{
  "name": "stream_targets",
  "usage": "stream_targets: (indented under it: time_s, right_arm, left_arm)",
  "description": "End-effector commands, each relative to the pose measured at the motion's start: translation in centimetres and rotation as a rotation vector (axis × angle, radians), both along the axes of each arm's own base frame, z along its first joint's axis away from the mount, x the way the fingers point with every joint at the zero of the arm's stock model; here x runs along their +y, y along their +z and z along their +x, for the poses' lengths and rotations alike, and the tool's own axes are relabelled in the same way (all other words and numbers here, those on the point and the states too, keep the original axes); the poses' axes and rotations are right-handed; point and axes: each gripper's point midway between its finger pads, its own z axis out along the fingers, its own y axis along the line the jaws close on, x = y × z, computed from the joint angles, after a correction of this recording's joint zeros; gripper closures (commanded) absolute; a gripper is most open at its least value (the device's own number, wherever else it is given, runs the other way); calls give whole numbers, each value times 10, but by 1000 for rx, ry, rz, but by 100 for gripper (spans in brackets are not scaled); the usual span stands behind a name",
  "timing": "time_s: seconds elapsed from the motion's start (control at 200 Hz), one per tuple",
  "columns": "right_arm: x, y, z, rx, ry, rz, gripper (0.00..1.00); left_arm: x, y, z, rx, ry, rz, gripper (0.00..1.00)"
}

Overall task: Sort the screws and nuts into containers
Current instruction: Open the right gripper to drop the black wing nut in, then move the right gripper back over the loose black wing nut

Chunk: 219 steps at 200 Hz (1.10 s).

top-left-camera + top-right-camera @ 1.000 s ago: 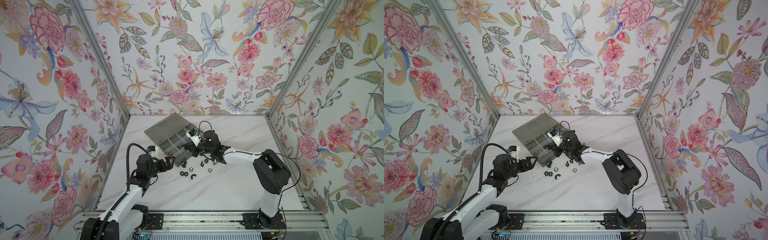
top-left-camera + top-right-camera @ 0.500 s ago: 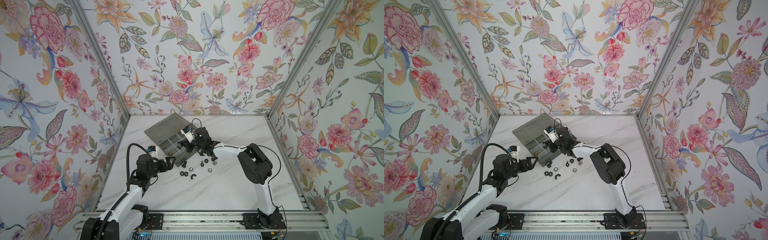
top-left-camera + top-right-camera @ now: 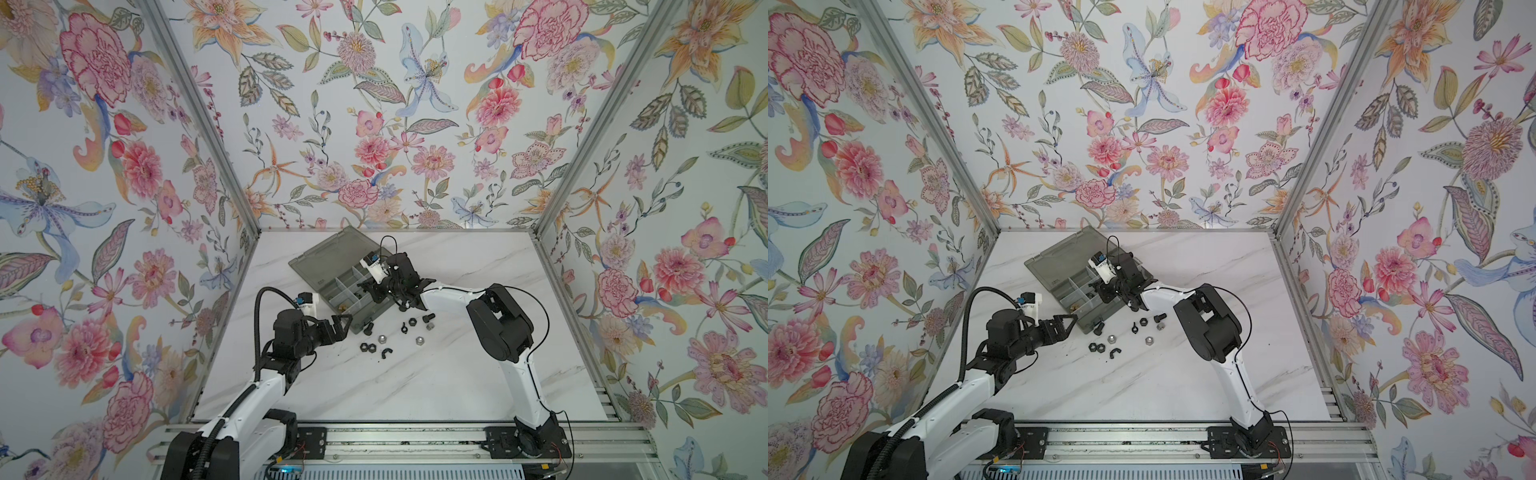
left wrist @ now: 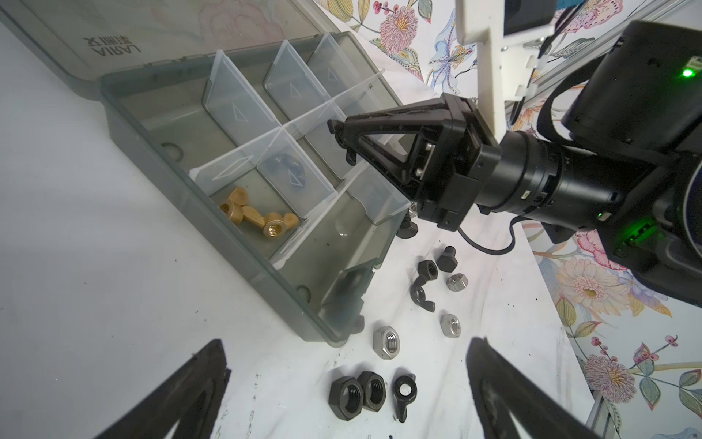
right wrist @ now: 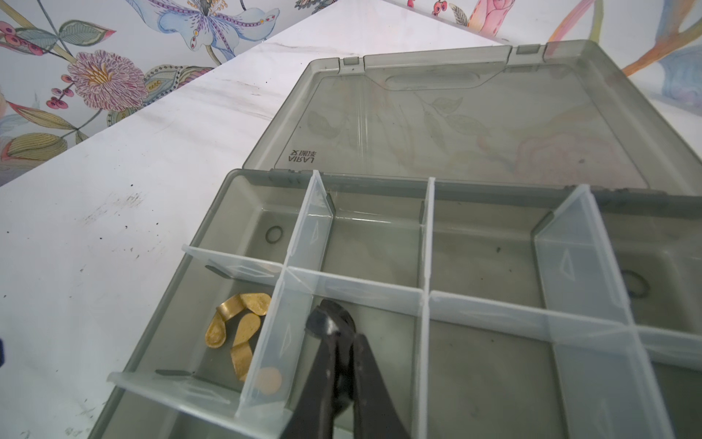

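Nuts (image 4: 427, 268) and stubby black screws (image 4: 446, 260) lie loose on the marbled white surface (image 3: 419, 386). They cluster just off the near corner of a smoky-grey organizer box (image 4: 228, 251), whose hinged lid (image 5: 475, 125) is folded back flat on the surface. Among the strays are two black hex nuts (image 4: 357, 393) touching side by side, a black winged piece (image 4: 404, 391) just beside them, and three silver hex nuts (image 4: 385, 342) spread through the group. A second screw (image 4: 408, 228) sits close against the box wall.

Clear dividers (image 5: 425, 251) split the tray into compartments. Brass-coloured wing nuts (image 4: 250, 213) sit together in a compartment in the row away from the hinge. A dark winged piece (image 4: 286, 173) lies in the compartment next to them, close to the long central divider.

The right tool (image 5: 339, 336) hangs over that compartment with its tips pointing down toward the dark piece and its jaws a narrow slit apart. The left wrist view shows another dark piece held right at the tips.

The left tool (image 3: 345, 325) hovers low over the surface at the box's near corner, jaws spread wide and gripping nothing. In both top views the two arms reach toward the box from either side of a floral-papered enclosure.
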Motion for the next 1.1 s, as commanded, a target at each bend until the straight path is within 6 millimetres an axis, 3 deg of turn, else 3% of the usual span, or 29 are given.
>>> stream_targets:
  time_s: [0.0, 0.195, 0.365, 0.711, 0.926, 1.091]
  right_arm:
    - [0, 3, 8, -14, -11, -7, 82]
    - [-1, 8, 7, -20, -9, -9, 73]
    - [-6, 32, -4, -55, 19, 16, 71]
    - [-45, 75, -68, -36, 88, 72, 61]
    - [-75, 74, -110, 31, 75, 83, 55]
    - [-96, 50, -136, 63, 72, 24, 52]
  left_arm:
    - [-3, 2, -1, -9, -16, -10, 1]
    - [-4, 3, -2, -8, -18, -11, 1]
    - [-3, 5, -1, -16, -14, -10, 1]
    - [-2, 1, -1, -8, -8, -2, 1]
    - [-3, 1, 1, -6, -13, -6, 1]
    - [-3, 2, 1, -6, -10, -8, 1]
